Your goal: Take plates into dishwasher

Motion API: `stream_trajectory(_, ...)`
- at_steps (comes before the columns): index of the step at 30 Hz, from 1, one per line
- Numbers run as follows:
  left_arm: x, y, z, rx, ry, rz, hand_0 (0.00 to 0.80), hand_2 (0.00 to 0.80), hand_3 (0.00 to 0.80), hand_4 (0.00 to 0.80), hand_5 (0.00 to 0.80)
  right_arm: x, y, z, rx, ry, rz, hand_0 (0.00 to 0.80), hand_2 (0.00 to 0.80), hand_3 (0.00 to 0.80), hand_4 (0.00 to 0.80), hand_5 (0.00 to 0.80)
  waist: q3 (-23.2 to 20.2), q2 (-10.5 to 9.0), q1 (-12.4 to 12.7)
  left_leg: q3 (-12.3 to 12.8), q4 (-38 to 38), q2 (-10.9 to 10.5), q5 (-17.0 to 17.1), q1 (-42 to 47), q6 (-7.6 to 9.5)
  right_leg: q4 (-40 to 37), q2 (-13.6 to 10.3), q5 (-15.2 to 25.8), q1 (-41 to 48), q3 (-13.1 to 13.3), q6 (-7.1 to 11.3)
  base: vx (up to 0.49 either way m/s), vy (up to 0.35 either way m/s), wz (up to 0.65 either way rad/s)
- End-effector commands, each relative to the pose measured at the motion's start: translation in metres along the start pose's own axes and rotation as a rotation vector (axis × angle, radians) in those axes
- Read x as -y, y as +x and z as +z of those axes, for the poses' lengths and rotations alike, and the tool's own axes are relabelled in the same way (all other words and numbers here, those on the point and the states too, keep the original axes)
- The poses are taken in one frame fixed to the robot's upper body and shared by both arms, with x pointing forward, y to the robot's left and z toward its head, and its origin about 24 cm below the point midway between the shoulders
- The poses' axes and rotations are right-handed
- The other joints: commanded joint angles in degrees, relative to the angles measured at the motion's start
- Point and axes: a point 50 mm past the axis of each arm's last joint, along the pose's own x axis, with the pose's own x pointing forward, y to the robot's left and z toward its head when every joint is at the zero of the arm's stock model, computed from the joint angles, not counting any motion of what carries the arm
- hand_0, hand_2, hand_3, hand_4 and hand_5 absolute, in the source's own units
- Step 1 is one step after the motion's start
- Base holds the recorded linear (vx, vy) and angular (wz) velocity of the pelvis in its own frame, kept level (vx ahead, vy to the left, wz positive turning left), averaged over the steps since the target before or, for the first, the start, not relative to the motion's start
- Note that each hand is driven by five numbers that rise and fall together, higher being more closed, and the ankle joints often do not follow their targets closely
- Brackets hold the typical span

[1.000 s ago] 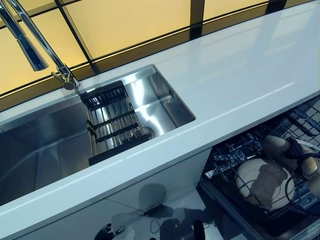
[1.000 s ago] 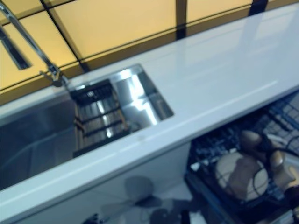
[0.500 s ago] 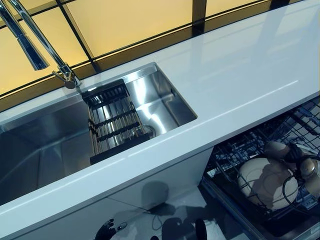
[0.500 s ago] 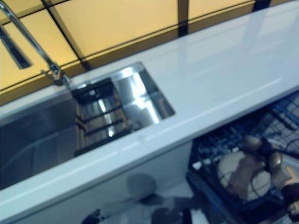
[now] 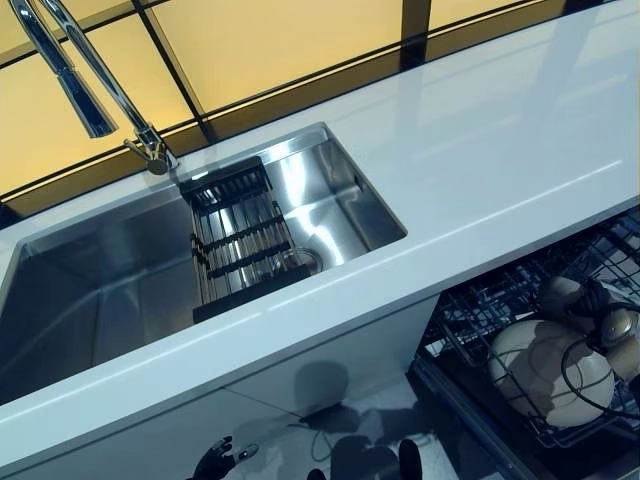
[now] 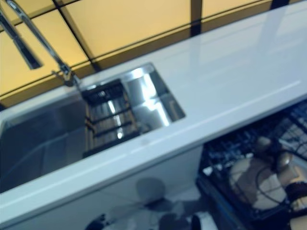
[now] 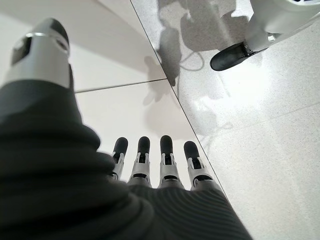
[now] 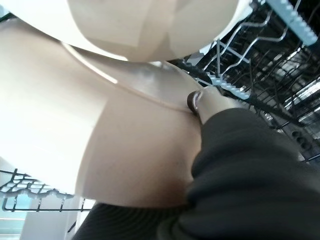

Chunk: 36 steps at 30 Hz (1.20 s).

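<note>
A cream plate (image 5: 548, 372) lies in the wire rack (image 5: 470, 310) of the open dishwasher, low at the right of the scene, below the near edge of the white desk (image 5: 480, 150). The right hand (image 5: 590, 315) rests on the plate's far right rim; in its wrist view the plate (image 8: 75, 130) fills most of the frame and a thumb tip presses its rim, with the fingers out of sight behind the plate, so I cannot tell how far the hand is closed. A second pale dish (image 8: 150, 25) sits just beside the plate in that view. The left hand (image 7: 150, 165) hangs over the tiled floor (image 7: 260, 150), fingers straight and holding nothing. Left on the desk, a steel sink (image 5: 90, 290) holds a dark rack (image 5: 240, 245) under a tall tap (image 5: 90, 70).
</note>
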Motion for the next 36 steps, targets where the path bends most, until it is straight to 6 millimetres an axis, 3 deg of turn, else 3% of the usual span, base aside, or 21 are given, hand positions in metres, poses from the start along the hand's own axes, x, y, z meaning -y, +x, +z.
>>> stream_trajectory(1,-0.010,0.005,0.023,0.072,0.036,0.006,0.000,0.000,0.000,0.000,0.000,-0.009,0.006,-0.002,-0.072,0.008,0.010,0.800,0.800,0.800,0.800,0.800,-0.5,-4.39,1.6,-2.3,-0.2,-2.1,-2.3,1.5,-0.56,0.9,-5.9,1.2,-1.4,2.2,5.86,0.000,0.000,0.00)
stream_trajectory(7,-0.006,0.006,0.026,0.082,0.029,-0.007,0.000,0.000,0.000,0.000,0.000,-0.011,0.008,-0.001,-0.085,-0.008,0.063,0.800,0.800,0.800,0.800,0.800,-0.2,-3.06,1.9,-2.5,-0.2,-2.4,-2.0,1.5,-0.69,1.0,-6.4,1.3,-1.4,1.9,5.79,0.000,0.004,0.01)
stream_trajectory(8,-0.006,0.006,0.026,0.082,0.030,-0.008,0.000,0.000,0.000,0.000,0.000,-0.012,0.008,-0.001,-0.087,-0.008,0.068,0.759,0.759,0.759,0.759,0.759,-0.2,-3.00,1.9,-2.5,-0.2,-2.4,-2.0,1.5,-0.71,1.0,-6.5,1.3,-1.4,1.9,5.78,0.005,0.012,0.04)
stream_trajectory(9,-0.006,0.006,0.026,0.082,0.029,-0.009,0.000,0.000,0.000,0.000,0.000,-0.012,0.008,-0.001,-0.090,0.000,0.059,0.452,0.452,0.452,0.452,0.452,-0.2,-2.90,1.9,-2.4,-0.2,-2.3,-1.9,1.4,-0.77,1.0,-6.5,1.3,-1.4,1.8,5.79,0.007,0.002,0.04)
stream_trajectory(10,-0.006,0.006,0.026,0.081,0.029,-0.009,0.000,0.000,0.000,0.000,0.000,-0.014,0.008,-0.002,-0.094,0.002,0.068,0.000,0.000,0.000,0.000,0.000,-0.2,-2.90,1.9,-2.4,-0.2,-2.3,-1.9,1.5,-0.82,1.0,-6.6,1.3,-1.3,1.7,5.85,0.007,0.000,0.06)
stream_trajectory(22,-0.011,0.005,0.021,0.071,0.034,0.009,0.000,0.000,0.000,0.000,0.000,-0.016,0.005,-0.007,-0.087,-0.022,0.093,0.000,0.000,0.000,0.000,0.000,-1.1,-4.44,1.7,-2.5,-0.2,-2.0,-2.3,2.1,-0.71,0.8,-6.2,1.3,-0.6,1.8,5.94,0.015,-0.005,0.03)
stream_trajectory(36,-0.028,0.001,0.011,0.028,0.030,0.076,0.000,0.000,0.000,0.000,0.000,0.008,-0.003,-0.015,-0.083,0.009,0.127,0.000,0.000,0.000,0.000,0.000,-4.0,-10.50,0.5,-1.9,-0.2,-0.1,-3.1,3.9,-0.59,0.6,-4.0,0.9,1.6,3.0,5.91,0.039,-0.014,-0.02)
